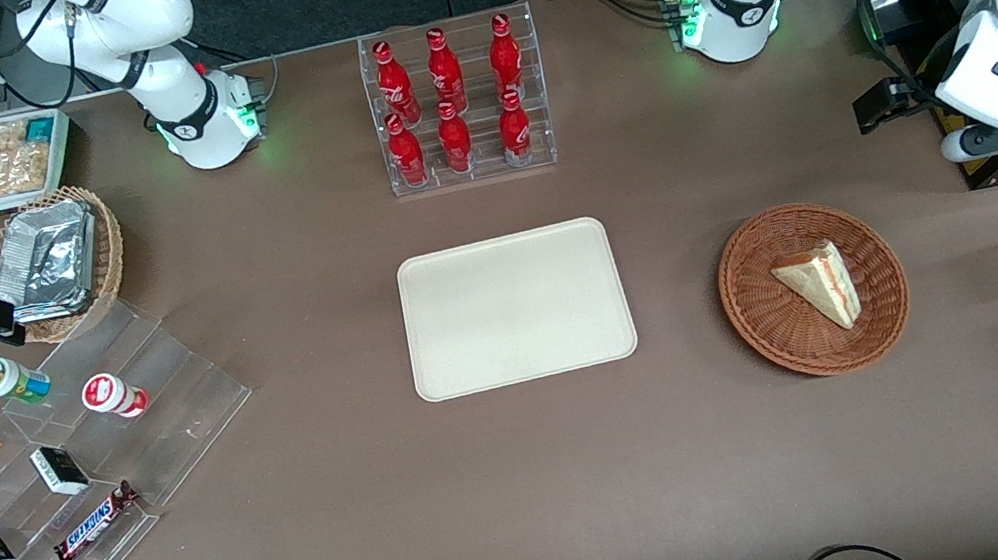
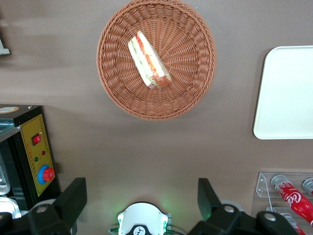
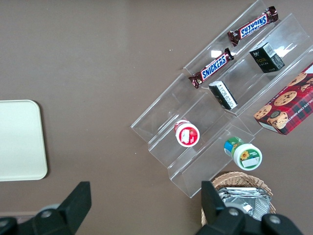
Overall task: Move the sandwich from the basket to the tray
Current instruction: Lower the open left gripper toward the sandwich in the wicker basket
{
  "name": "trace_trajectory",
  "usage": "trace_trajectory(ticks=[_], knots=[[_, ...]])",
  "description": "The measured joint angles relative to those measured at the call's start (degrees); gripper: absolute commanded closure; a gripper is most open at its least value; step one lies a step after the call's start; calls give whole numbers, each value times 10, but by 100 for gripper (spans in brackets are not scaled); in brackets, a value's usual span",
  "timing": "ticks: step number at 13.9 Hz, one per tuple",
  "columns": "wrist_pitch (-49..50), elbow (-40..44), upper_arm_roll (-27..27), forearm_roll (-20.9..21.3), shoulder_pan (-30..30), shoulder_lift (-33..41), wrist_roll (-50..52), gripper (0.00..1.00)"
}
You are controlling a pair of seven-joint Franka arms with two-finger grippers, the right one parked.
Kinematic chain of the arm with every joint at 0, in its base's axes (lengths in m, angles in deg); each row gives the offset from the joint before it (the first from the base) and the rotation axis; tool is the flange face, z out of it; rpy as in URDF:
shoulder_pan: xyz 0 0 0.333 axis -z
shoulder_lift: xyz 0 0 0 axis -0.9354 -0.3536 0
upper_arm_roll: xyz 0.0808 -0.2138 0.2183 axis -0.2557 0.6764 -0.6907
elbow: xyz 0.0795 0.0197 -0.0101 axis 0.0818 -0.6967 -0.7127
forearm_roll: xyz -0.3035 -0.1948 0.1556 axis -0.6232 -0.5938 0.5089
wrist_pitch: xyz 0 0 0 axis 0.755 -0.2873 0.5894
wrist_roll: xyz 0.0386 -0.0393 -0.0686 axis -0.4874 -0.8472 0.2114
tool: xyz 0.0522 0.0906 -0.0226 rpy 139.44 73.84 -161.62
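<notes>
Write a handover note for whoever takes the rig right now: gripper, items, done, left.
Gripper: open, holding nothing, raised above the table, off to the side of the basket at the working arm's end.
Sandwich: lying in the basket, untouched.
Tray: mid-table beside the basket, nothing on it.
Done: nothing yet.
Left: reach over the basket, grasp the sandwich, carry it to the tray, release.

The desk point(image 1: 532, 477) is matt brown, smooth and even. The basket point(image 2: 186, 98), ahead of the pincer point(image 2: 139, 205), is rough woven wicker, reddish-brown. In it the sandwich point(image 2: 149, 61) looks soft, pale and porous. The tray point(image 2: 288, 93), off to one side of the pincer, is matt cream plastic. The pincer's wide-apart fingers point(image 2: 73, 198) are matt black.
</notes>
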Motion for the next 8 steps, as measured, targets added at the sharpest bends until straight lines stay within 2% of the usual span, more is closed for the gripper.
trace_trajectory(ticks=[4,8], knots=[[-12,0,-1,1,0,-6,0,0],[-127,-66,-3,1,0,-33,11,0]])
